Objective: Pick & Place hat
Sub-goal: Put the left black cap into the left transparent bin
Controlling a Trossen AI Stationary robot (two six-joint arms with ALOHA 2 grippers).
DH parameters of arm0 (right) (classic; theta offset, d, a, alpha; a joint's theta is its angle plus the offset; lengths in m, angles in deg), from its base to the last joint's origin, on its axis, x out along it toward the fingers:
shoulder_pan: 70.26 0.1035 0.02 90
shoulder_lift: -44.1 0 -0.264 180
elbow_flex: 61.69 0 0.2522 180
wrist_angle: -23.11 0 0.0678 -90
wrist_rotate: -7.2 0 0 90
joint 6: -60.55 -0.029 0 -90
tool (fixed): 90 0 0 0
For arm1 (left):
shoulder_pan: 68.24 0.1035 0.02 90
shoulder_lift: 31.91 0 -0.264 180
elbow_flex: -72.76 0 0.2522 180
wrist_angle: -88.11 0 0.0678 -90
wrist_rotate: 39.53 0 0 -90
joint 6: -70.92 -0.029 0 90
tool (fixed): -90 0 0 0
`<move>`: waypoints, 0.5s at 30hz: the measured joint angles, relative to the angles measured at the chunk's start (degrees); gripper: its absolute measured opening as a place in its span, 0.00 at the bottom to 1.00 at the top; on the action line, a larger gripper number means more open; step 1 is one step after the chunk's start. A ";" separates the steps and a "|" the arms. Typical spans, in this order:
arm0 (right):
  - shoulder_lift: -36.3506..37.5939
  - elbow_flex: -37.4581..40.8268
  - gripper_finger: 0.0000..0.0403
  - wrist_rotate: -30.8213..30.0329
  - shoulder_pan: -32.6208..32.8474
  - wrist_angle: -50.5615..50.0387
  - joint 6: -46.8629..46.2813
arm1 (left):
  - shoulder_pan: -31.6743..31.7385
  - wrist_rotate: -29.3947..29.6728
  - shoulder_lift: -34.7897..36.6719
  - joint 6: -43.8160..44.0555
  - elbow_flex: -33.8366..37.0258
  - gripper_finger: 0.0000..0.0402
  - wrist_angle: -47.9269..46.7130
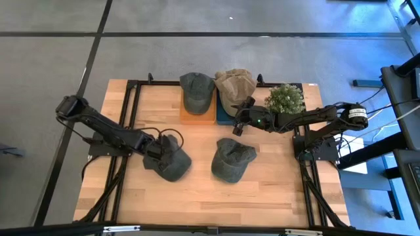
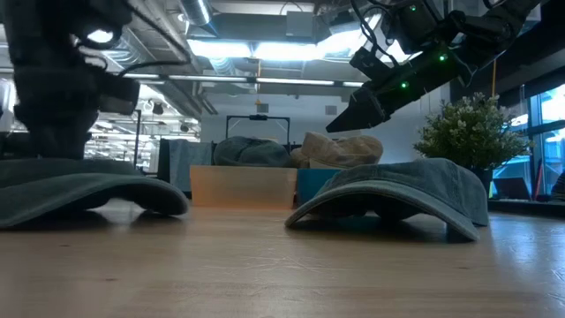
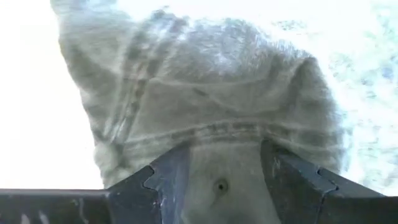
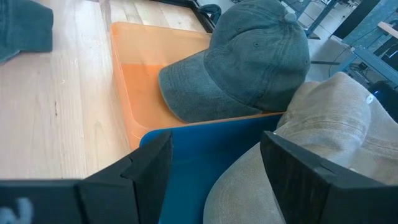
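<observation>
A dark green hat (image 1: 176, 165) lies on the table at the near left, also in the low view (image 2: 79, 187). My left gripper (image 1: 163, 148) is open and down on it; its fingers straddle part of the crown (image 3: 205, 93). A second green hat (image 1: 231, 159) lies at mid-table, resting on its brim and rim (image 2: 397, 190). A green hat (image 4: 249, 62) sits on an orange tray (image 4: 137, 93). A tan hat (image 4: 323, 137) sits on a blue tray (image 4: 205, 149). My right gripper (image 1: 237, 126) is open and empty above the blue tray's near edge. My left gripper comes at the hat's crown from above, slanting from the table's left. Crown cloth with an eyelet (image 3: 219, 185) fills the gap between the two open fingers (image 3: 168, 180). I cannot tell whether the fingers touch the cloth. The hat lies on the table.
A potted plant (image 1: 285, 98) stands at the far right beside the blue tray. Black frame rails (image 1: 131, 105) run along the table's left and right sides. Bare wood (image 1: 197, 196) lies along the near edge.
</observation>
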 joint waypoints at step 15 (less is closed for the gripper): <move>0.00 0.00 0.60 0.00 0.00 -0.02 0.00 | 0.36 2.10 3.53 14.99 1.40 0.48 -12.54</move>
